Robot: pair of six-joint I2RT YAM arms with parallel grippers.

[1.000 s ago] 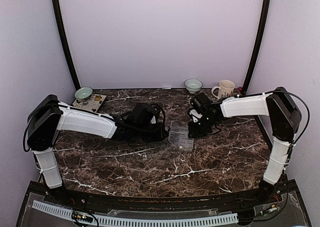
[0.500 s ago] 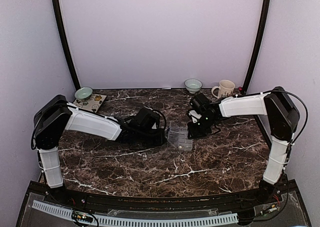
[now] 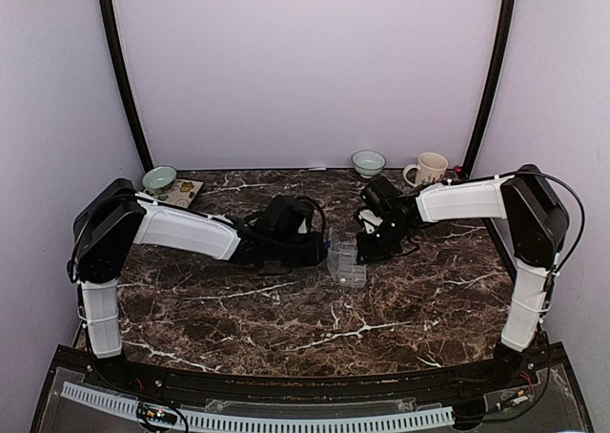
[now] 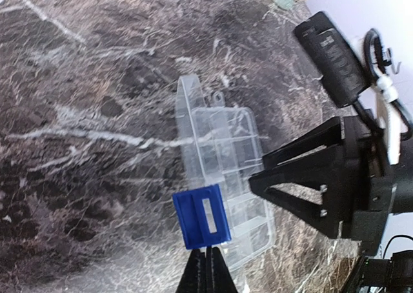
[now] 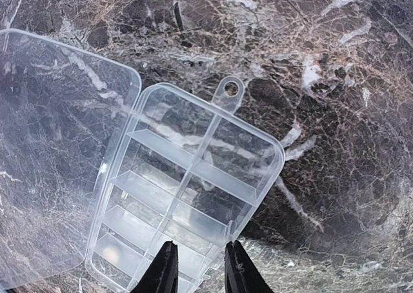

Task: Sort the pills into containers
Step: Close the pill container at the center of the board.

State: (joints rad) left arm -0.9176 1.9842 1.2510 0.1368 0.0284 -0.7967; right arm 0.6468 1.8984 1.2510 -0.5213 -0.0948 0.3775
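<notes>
The clear organiser box lies open on the marble table, its compartments looking empty in both wrist views. My left gripper is shut on the lower edge of a flat blue rectangular piece with a slot in it, and holds it at the box's left side. In the top view the left gripper is just left of the box. My right gripper is open. Its fingers straddle the box's long edge by the latch tab. The lid is swung out to the left.
A pale bowl and a patterned tile stand at the back left. Another bowl and a mug stand at the back right. The right arm's black gripper body is close beside the box, facing my left gripper.
My left arm has reached rightward until its gripper is at the box. The right gripper has stayed at the box's right side.
</notes>
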